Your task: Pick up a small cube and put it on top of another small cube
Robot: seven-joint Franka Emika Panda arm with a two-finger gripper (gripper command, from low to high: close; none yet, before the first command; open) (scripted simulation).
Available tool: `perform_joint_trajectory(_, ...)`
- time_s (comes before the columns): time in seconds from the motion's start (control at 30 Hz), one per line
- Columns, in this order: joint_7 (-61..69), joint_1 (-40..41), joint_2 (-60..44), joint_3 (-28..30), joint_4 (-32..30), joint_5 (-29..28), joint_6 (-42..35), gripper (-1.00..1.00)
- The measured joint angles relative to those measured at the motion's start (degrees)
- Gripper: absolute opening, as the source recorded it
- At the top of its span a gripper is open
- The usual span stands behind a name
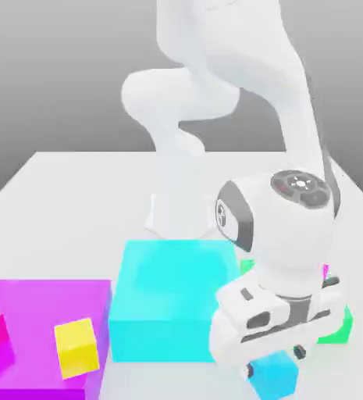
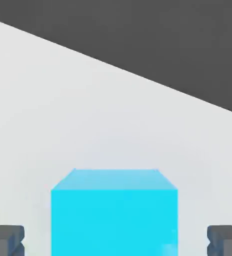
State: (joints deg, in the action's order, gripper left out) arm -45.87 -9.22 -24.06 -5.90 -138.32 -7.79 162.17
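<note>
Between the wide-apart jaws, untouched, the small cyan cube (image 2: 114,215) on the table (image 2: 63,110).

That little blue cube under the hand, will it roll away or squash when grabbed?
The small blue cube probably won't roll: it has flat faces and sits flat on the table. Its crisp edges suggest it's rigid. The hand has fingers wide on either side.

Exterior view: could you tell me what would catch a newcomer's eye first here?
The white arm fills the middle, its gripper low over a small cyan cube. In the hand view that cube sits between the open fingers. A large cyan block and a magenta block carrying a yellow cube stand to the exterior view's left.
</note>
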Motion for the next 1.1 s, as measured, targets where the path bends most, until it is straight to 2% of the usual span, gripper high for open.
perform_joint_trajectory(0.2,0.1,0.2,0.8,-0.3,-0.2,0.2,-0.7,-1.0)
perform_joint_trajectory(0.47,5.0,-0.3,16.6,-5.5,-5.7,5.1,-10.9,-1.0)
perform_joint_trajectory(0.8,14.6,-10.7,37.5,-10.0,-16.2,13.9,-20.7,-1.0)
perform_joint_trajectory(0.97,13.5,-10.7,31.5,-11.3,-18.7,12.0,-12.3,-1.0)
perform_joint_trajectory(1.0,12.9,-10.6,29.7,-11.3,-19.1,11.2,-10.3,1.0)
perform_joint_trajectory(1.1,12.9,-10.6,29.7,-11.3,-19.1,11.2,-10.3,1.0)
